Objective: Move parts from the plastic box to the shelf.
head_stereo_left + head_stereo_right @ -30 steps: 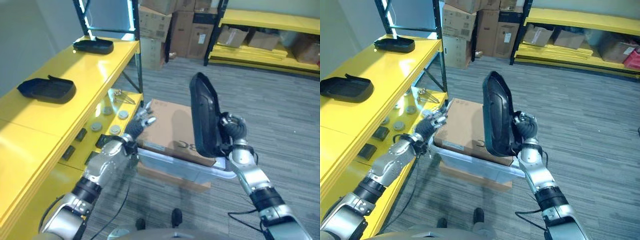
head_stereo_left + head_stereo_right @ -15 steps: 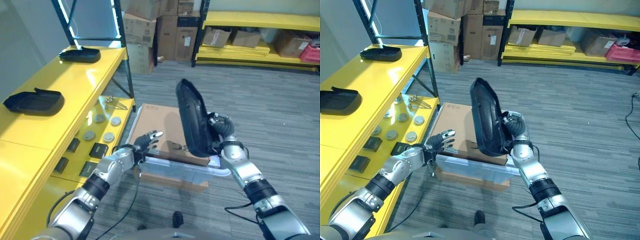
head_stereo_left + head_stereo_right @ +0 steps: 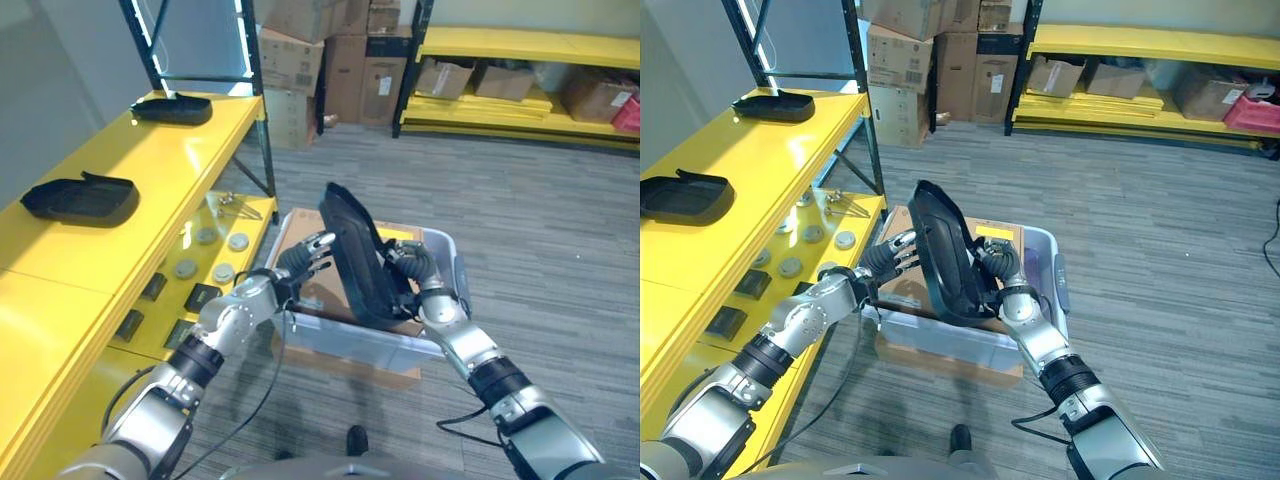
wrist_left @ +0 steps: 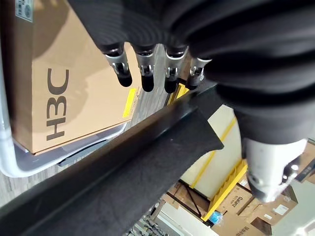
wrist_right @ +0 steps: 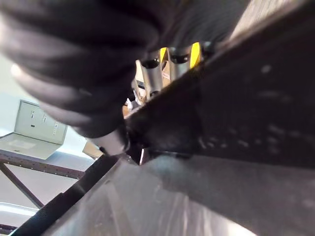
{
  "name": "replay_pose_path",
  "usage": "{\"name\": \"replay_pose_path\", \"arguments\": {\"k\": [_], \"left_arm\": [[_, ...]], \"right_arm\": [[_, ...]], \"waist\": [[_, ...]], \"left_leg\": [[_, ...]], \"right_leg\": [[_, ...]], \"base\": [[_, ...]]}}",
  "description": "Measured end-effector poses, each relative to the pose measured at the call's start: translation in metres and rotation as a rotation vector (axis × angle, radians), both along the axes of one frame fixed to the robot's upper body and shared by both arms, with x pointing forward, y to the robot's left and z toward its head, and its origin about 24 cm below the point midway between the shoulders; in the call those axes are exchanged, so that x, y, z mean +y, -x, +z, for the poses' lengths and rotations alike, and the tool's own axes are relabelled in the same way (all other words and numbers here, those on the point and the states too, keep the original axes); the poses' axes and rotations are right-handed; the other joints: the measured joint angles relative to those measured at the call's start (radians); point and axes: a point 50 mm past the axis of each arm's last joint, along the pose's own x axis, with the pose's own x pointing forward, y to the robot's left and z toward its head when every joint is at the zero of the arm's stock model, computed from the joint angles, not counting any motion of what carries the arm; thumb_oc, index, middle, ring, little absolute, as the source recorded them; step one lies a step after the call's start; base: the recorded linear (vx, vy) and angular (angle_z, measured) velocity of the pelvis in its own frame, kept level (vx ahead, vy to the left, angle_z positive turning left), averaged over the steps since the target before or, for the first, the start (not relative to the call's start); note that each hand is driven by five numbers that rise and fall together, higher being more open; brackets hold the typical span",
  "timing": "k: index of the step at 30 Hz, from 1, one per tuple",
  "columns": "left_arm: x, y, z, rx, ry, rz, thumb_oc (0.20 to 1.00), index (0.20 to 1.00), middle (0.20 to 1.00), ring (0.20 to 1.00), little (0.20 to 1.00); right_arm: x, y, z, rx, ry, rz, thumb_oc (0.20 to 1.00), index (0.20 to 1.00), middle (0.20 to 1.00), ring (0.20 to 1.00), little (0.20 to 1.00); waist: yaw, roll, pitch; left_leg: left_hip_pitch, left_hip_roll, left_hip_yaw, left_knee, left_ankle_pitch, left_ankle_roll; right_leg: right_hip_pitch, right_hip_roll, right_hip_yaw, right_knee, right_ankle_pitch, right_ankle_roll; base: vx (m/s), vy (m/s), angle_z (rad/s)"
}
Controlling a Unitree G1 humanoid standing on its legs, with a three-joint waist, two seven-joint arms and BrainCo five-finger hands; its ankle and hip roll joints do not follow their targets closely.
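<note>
A long black moulded part stands on edge above the clear plastic box. My right hand is shut on its right side, fingers curled on the part in the right wrist view. To its left, my left hand is open, its straight fingers reaching over the part's edge. A brown cardboard box lies in the plastic box. Two more black parts rest on the yellow shelf at left.
The shelf's lower level carries round grey discs, small black blocks and metal hooks. A black upright post stands at the shelf's far end. Stacked cardboard boxes and another yellow rack line the back.
My right hand has lowered the black part and brought it left towards the plastic box. My left hand has moved across to the part's left face. The camera has shifted.
</note>
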Motion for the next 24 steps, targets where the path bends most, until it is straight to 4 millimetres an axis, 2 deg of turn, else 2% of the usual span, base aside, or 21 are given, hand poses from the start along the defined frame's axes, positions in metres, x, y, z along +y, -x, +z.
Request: {"name": "replay_pose_path", "arguments": {"k": [7, 14, 24], "left_arm": [[-0.002, 0.003, 0.003, -0.115, -0.156, -0.084, 1.000, 1.000, 1.000, 1.000, 1.000], [-0.012, 0.014, -0.010, -0.067, -0.254, -0.187, 1.000, 1.000, 1.000, 1.000, 1.000], [-0.028, 0.026, -0.023, 0.024, -0.237, -0.239, 1.000, 1.000, 1.000, 1.000, 1.000]], "right_arm": [[0.001, 0.000, -0.002, 0.004, 0.003, -0.001, 0.200, 0.200, 0.200, 0.200, 0.200], [0.001, 0.001, -0.007, 0.025, 0.006, -0.002, 0.200, 0.200, 0.200, 0.200, 0.200], [0.006, 0.003, -0.014, 0.053, 0.020, 0.013, 0.200, 0.200, 0.200, 0.200, 0.200]], "waist": [[-0.001, 0.000, -0.001], [-0.002, 0.000, -0.008], [-0.004, 0.000, -0.020]], "left_leg": [[0.003, 0.000, 0.000, 0.000, 0.000, 0.000], [0.007, 0.000, 0.001, 0.000, 0.000, 0.000], [0.006, 0.000, 0.002, 0.000, 0.000, 0.000]], "right_leg": [[0.001, 0.000, 0.000, 0.000, 0.000, 0.000], [0.001, 0.000, 0.000, 0.000, 0.001, -0.001], [0.001, 0.001, 0.001, 0.000, 0.001, 0.000]], "base": [[0.00, 0.000, 0.00], [0.00, 0.000, 0.00], [0.00, 0.000, 0.00]]}}
